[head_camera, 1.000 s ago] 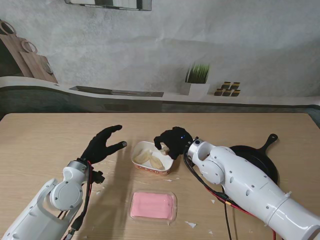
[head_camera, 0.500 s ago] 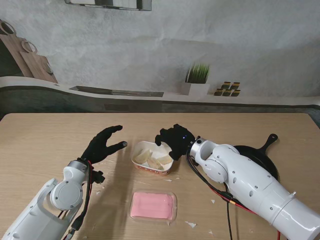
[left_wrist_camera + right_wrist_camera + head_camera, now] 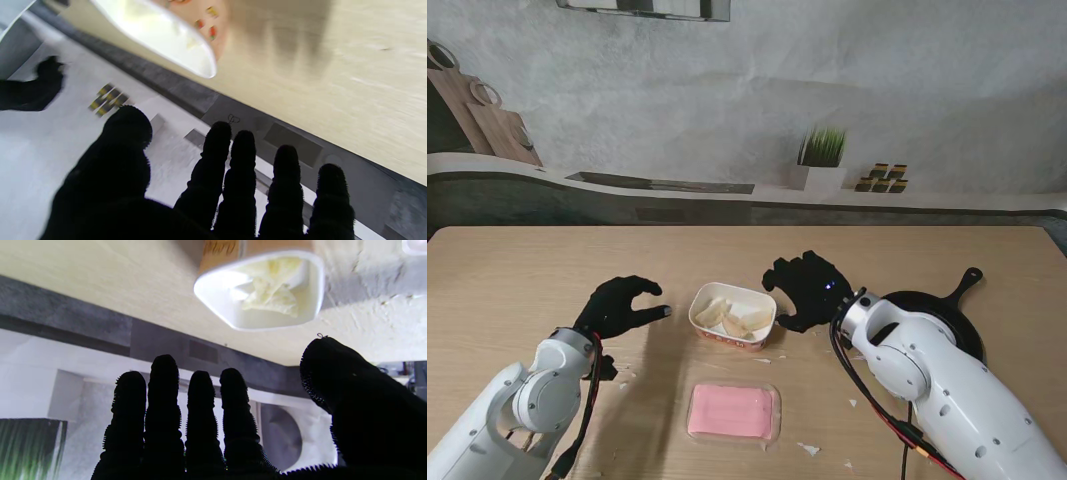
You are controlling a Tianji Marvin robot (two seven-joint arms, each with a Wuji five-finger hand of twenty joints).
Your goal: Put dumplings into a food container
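Note:
A white food container (image 3: pixel 732 315) with an orange patterned wall stands at the table's middle, holding several pale dumplings (image 3: pixel 735 318). The right wrist view shows the container (image 3: pixel 263 290) and the dumplings (image 3: pixel 272 295) heaped inside it. My right hand (image 3: pixel 812 288) hovers just right of the container, fingers spread, holding nothing. Left of the container is my left hand (image 3: pixel 619 307), fingers loosely curled and apart, empty. In the left wrist view, part of the container's rim (image 3: pixel 173 43) shows blurred.
A clear lid with a pink sheet (image 3: pixel 733 412) lies nearer to me than the container. A black frying pan (image 3: pixel 947 318) sits right of my right arm. Small white scraps (image 3: pixel 809 449) dot the wooden table (image 3: pixel 517 280).
My right hand has drawn back to the right from over the container and spread its fingers. One more dumpling now lies inside. My left hand pulled left, nearer to me, curling slightly.

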